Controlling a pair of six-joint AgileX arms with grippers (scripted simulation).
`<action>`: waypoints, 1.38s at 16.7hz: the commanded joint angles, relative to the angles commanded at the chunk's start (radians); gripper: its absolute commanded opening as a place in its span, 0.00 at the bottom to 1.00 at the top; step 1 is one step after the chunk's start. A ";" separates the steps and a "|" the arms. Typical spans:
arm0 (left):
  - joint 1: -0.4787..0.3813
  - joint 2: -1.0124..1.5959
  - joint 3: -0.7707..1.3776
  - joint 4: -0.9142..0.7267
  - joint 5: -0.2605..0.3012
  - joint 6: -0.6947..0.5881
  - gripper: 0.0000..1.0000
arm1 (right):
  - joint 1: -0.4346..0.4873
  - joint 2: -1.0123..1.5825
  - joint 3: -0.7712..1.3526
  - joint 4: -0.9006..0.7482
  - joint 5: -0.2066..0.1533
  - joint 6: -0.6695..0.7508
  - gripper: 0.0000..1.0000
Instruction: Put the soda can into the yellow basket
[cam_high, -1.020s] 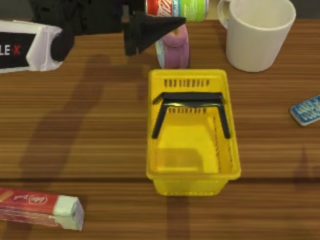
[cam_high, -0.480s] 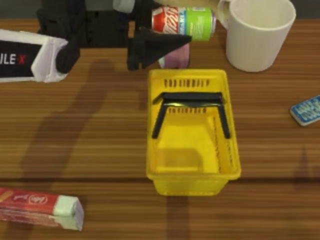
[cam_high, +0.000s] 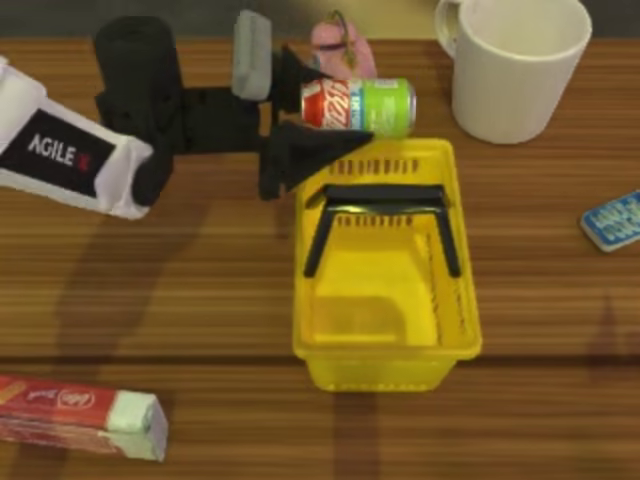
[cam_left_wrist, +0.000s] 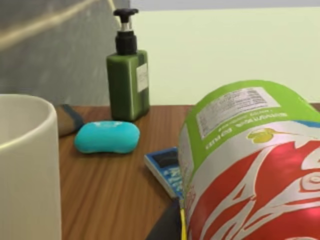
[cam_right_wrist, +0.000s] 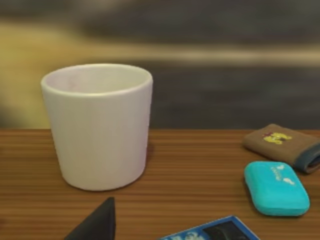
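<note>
The soda can (cam_high: 375, 107) lies on its side in the air, silver top to the left and green half to the right, with my left gripper (cam_high: 338, 106) shut on its red-and-white part. The can hangs over the far rim of the yellow basket (cam_high: 300, 300), which stands mid-table with its black handles (cam_high: 380, 195) folded across the opening. In the left wrist view the can (cam_left_wrist: 250, 165) fills the near right. My right arm is out of the top view; the right gripper (cam_right_wrist: 100, 225) shows only as a dark tip at the wrist picture's lower edge.
A big white mug (cam_high: 515, 65) stands right of the can, a pink object (cam_high: 340, 45) just behind it. A blue card (cam_high: 612, 220) lies at the right edge, a red and pale-green box (cam_high: 80, 415) at front left. A green pump bottle (cam_left_wrist: 128, 80) and teal soap (cam_left_wrist: 107, 137) sit farther off.
My left gripper has carried the can from the table's far edge toward the front; it now hangs over the basket's far rim, uncovering the pink object.
</note>
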 joint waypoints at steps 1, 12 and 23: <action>0.002 0.026 -0.012 0.033 0.000 -0.002 0.00 | 0.000 0.000 0.000 0.000 0.000 0.000 1.00; 0.004 0.058 -0.028 0.068 0.000 -0.006 0.38 | 0.000 0.000 0.000 0.000 0.000 0.000 1.00; 0.004 0.058 -0.028 0.068 0.000 -0.006 1.00 | 0.000 0.000 0.000 0.000 0.000 0.000 1.00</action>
